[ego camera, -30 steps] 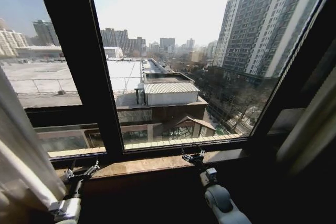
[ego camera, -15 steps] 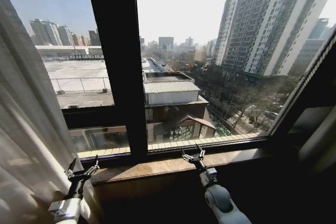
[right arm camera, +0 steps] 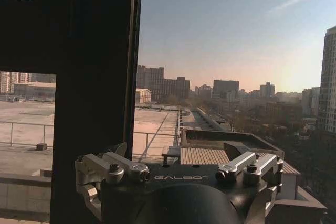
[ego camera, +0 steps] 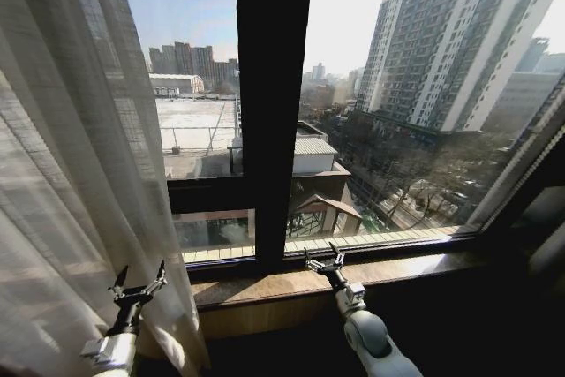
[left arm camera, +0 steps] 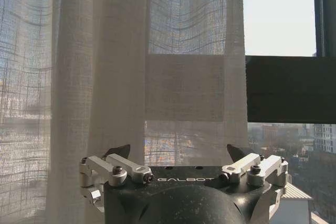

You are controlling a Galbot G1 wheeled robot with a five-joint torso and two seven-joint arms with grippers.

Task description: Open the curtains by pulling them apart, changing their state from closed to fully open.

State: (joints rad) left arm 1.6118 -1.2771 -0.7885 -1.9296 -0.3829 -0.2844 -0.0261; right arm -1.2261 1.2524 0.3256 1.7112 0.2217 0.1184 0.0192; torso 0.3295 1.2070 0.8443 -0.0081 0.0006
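Observation:
A sheer white pleated curtain [ego camera: 71, 174] hangs down the left side of the head view, with light coming through it. My left gripper [ego camera: 137, 278] is raised in front of its lower part, fingers open and empty. In the left wrist view the curtain [left arm camera: 131, 66] hangs close ahead of the open left gripper [left arm camera: 178, 153], apart from it. My right gripper [ego camera: 324, 260] is held up open over the window sill, right of the curtain. In the right wrist view the right gripper [right arm camera: 178, 150] faces bare glass and the dark window post.
A thick dark window post [ego camera: 272, 103] stands in the middle, with a crossbar [ego camera: 203, 193] to its left. A brown stone sill [ego camera: 397, 271] runs below the glass, above a dark wall. City buildings lie outside.
The camera has moved left, so the window frame and curtain have shifted right and much more of the sheer curtain now shows. Both grippers keep their raised, open pose.

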